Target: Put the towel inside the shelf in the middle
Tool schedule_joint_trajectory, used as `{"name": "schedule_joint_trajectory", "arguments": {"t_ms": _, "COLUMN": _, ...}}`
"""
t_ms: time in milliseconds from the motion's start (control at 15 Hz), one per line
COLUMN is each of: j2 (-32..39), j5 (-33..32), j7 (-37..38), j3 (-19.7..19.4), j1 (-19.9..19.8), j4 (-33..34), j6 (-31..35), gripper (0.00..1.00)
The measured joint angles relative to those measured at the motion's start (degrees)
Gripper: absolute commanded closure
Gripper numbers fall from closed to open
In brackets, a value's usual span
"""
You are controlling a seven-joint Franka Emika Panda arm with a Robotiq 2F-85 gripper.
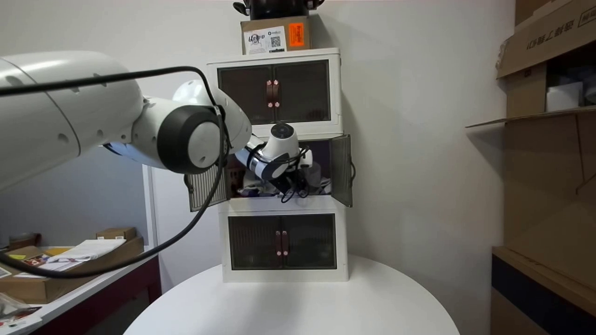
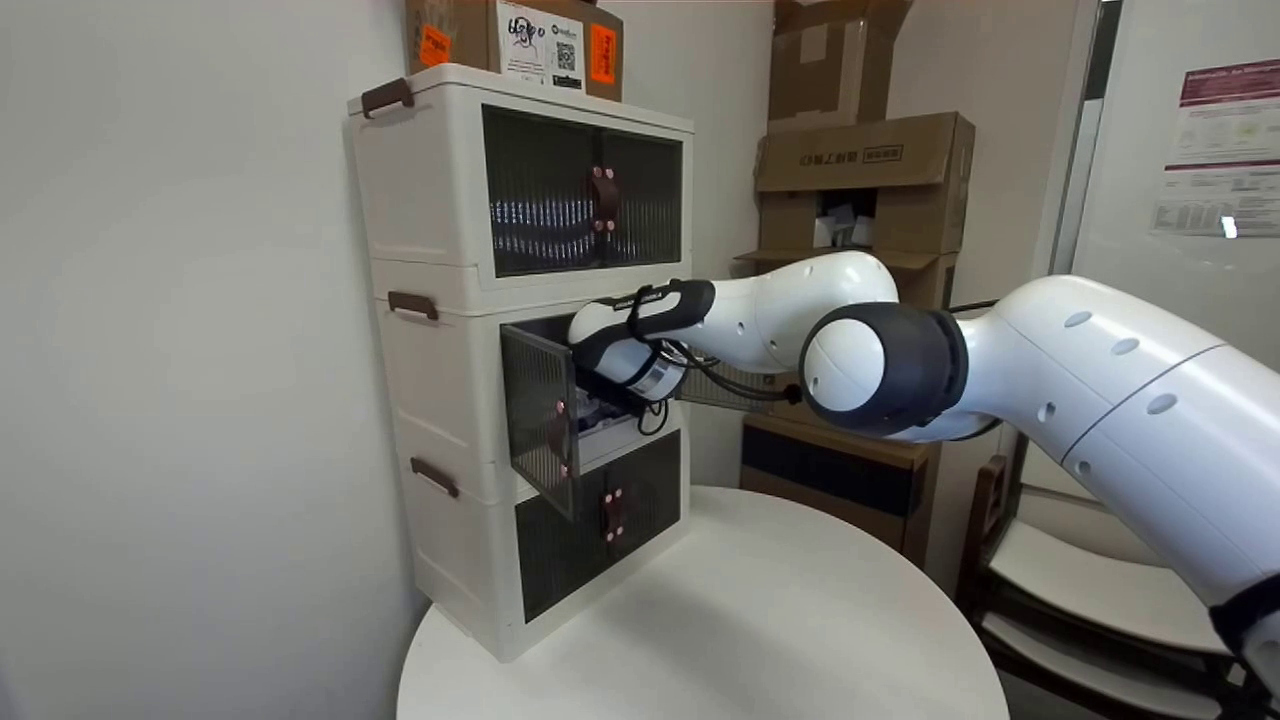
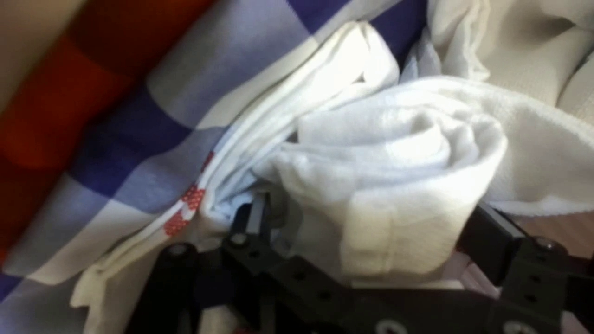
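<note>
A white rolled towel [image 3: 417, 195] stands on end in the wrist view. My gripper [image 3: 371, 206] is open, with its fingers wide apart on either side of the towel. The right finger is against or very close to the towel; a gap shows by the left finger. In both exterior views my gripper reaches into the middle compartment of the white shelf [image 1: 279, 204], also seen in an exterior view [image 2: 440, 390]. Its doors stand open, the left door [image 1: 212, 186] and the right door [image 1: 342, 170]. The fingertips are hidden inside the compartment there.
A blue-and-white checked cloth [image 3: 139, 134] and a beige cloth [image 3: 524, 51] lie beside the towel. An orange-red thing [image 3: 51, 120] is at the left. The upper doors [image 1: 298, 90] and lower doors [image 1: 307, 242] are shut. The shelf stands on a round white table [image 1: 298, 307].
</note>
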Motion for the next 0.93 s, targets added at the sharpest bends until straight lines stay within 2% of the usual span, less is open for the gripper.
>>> {"name": "schedule_joint_trajectory", "arguments": {"t_ms": 267, "j2": -0.41, "j5": -0.75, "j7": -0.26, "j3": -1.85, "j1": 0.37, "j4": -0.34, "j6": 0.01, "gripper": 0.0}}
{"name": "schedule_joint_trajectory", "arguments": {"t_ms": 600, "j2": -4.26, "j5": -3.72, "j7": 0.72, "j3": -8.68, "j1": 1.44, "j4": -4.72, "j6": -1.05, "gripper": 0.0}}
{"name": "schedule_joint_trajectory", "arguments": {"t_ms": 933, "j2": -8.9, "j5": -3.95, "j7": 0.88, "j3": -9.7, "j1": 1.36, "j4": -10.05, "j6": -3.89, "gripper": 0.0}}
